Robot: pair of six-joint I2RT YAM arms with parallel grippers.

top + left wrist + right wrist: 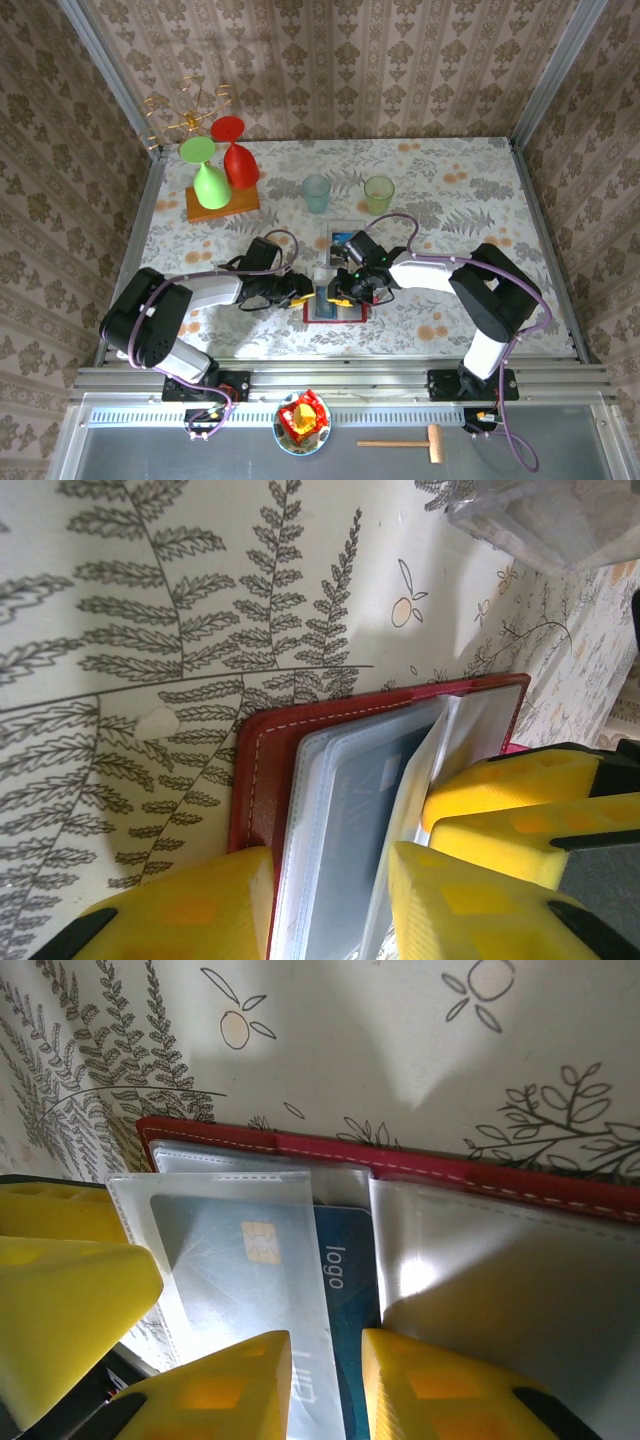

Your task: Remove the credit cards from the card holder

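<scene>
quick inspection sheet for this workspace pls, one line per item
surface: fern-print tablecloth, no spills seen
job's things: red card holder lying open; blue card, chip card inside its sleeves
clutter: clear box, blue cup, green cup, upturned green glass, red glass, wooden board, gold wire stand; toy bowl, mallet on front ledge
grippers: left gripper open astride holder's edge; right gripper narrowly open over blue card
cables: purple cables looped along both arms
surroundings: wallpapered walls, aluminium frame
</scene>
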